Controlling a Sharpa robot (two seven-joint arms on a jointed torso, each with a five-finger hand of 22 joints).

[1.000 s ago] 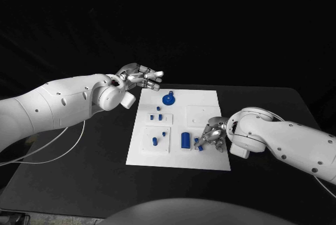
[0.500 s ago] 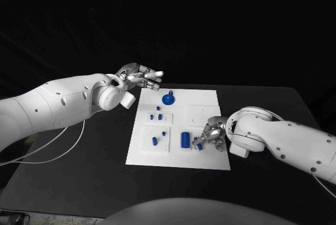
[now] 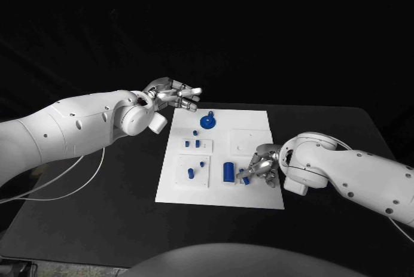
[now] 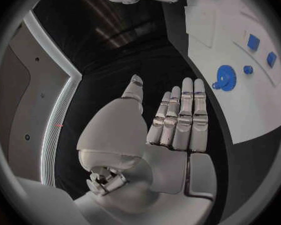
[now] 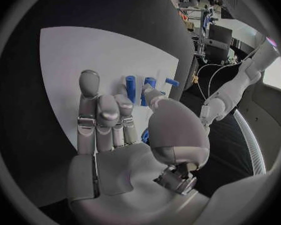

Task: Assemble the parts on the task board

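Task board: I see the white task board (image 3: pixel 221 193) at the centre of the black surface (image 3: pixel 103 211).
Left robot hand: the left robot hand (image 3: pixel 173 94) hovers at about 11 o'clock off the board's far corner; in its wrist view (image 4: pixel 172 122) the fingers are straight and lie side by side, holding nothing.
Right robot hand: the right robot hand (image 3: pixel 261 167) sits low over the board's near right part, about 4 o'clock from centre. Fingers are curled downward around a small blue part (image 3: pixel 246 181); I cannot tell whether they actually pinch it.
Parts: a blue gear-like piece (image 3: pixel 207 121) lies at 12 o'clock on the board; a blue cylinder (image 3: pixel 228 172) lies just left of the right robot hand; small blue pegs (image 3: pixel 191 144) stand at 9 o'clock.
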